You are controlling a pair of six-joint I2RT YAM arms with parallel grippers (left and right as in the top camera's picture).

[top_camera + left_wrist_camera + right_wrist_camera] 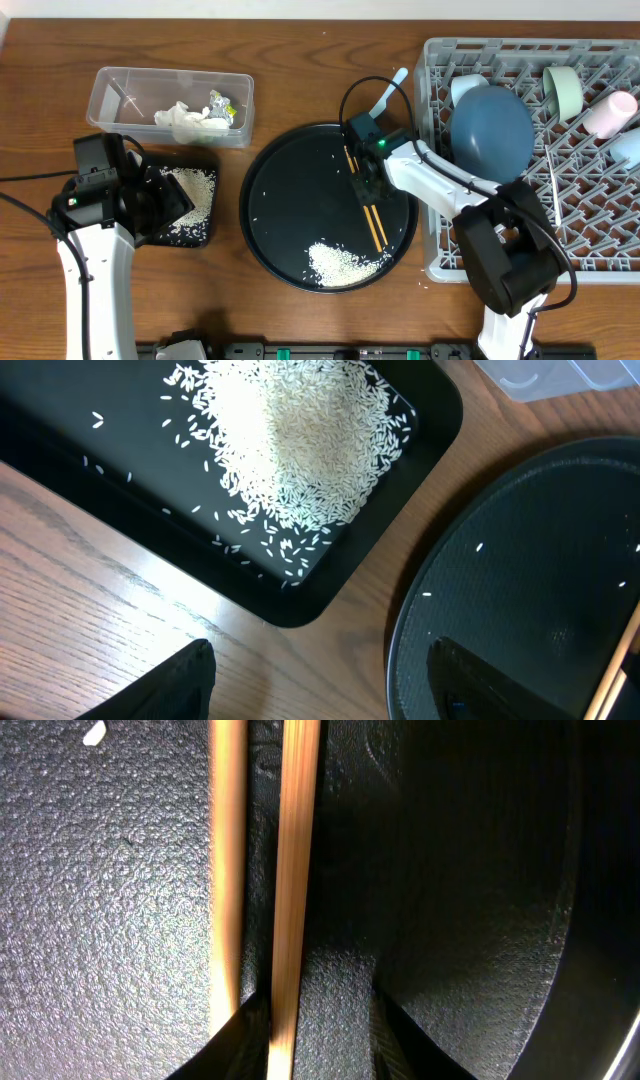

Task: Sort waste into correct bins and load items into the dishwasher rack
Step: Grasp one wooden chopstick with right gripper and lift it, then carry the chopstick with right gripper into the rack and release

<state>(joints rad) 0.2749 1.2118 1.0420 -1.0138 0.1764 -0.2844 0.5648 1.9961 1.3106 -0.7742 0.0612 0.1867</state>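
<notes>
Right fingers (pixel 235 1055): part-open, astride one chopstick (pixel 290 870), nothing gripped yet.
Left fingers (pixel 175 685): wide, empty.
Risk: second chopstick (pixel 225 870) lies outside — pair may be split.

No legible text or markings.

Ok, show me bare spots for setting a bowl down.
Bare wood between the clear tub and the round black tray, and in front between left arm and that tray. The dishwasher rack's front right is free. Crowded: rack's back, tray's right half.
</notes>
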